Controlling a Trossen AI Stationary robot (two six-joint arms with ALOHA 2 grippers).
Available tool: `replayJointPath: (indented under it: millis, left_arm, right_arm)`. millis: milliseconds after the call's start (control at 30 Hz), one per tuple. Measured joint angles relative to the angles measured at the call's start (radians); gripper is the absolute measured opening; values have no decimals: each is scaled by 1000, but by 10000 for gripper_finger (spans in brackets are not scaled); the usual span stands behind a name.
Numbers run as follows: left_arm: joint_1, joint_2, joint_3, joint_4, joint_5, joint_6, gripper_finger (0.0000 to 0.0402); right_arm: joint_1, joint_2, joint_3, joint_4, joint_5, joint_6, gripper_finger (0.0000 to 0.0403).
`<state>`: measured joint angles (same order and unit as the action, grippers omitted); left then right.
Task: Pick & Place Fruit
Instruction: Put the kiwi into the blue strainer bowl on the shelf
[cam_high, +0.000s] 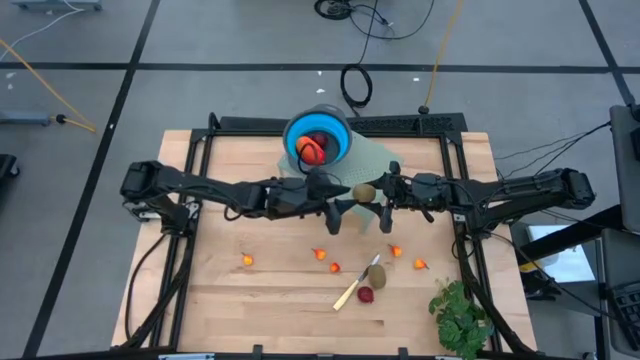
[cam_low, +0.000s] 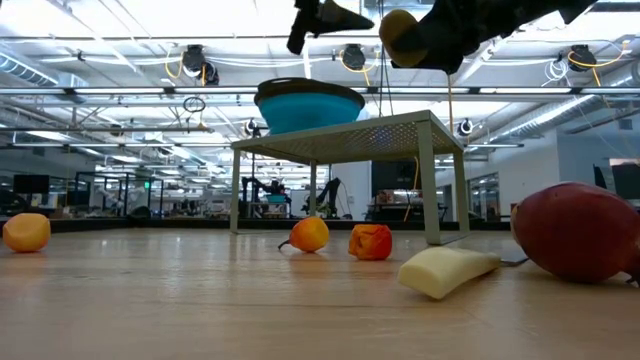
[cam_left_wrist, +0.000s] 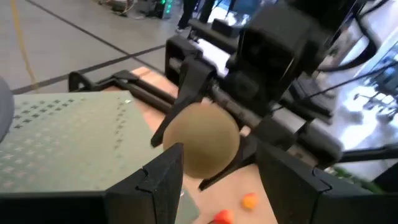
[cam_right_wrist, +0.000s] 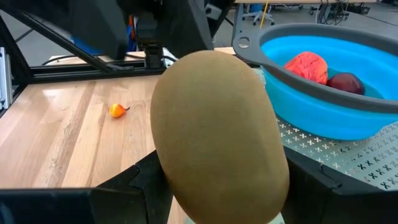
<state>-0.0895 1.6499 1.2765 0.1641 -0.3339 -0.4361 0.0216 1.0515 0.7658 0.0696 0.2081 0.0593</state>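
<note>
While the overhead camera shows little, the right wrist camera shows the right gripper's fingers (cam_right_wrist: 130, 186) pinching a brownish-green oval fruit (cam_right_wrist: 217, 134). Left gripper's fingers (cam_left_wrist: 161, 177) stand spread just beside it.

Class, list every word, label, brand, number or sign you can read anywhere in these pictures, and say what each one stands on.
None: no readable text shows in any view.
The blue bowl, the kiwi held in the right tool, the knife and the wooden table bear no lettering.
The green stand carries only a pattern of small crosses, not text.
Screens and fittings in the room behind are too blurred to read.
</note>
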Motion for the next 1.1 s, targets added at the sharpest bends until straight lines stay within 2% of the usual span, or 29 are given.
replayJointPath:
  millis: [233, 767, 1100]
  left_arm:
    - [-13, 14, 15, -18, -71, 105, 205]
    - [-13, 13, 15, 20, -66, 125, 205]
    - [-12, 11, 12, 28, -86, 132, 205]
  right_arm:
    - [5, 0, 0, 19, 1, -29, 215]
    - [14, 2, 0, 84, 6, -83, 215]
    - [15, 67, 0, 175, 24, -67, 215]
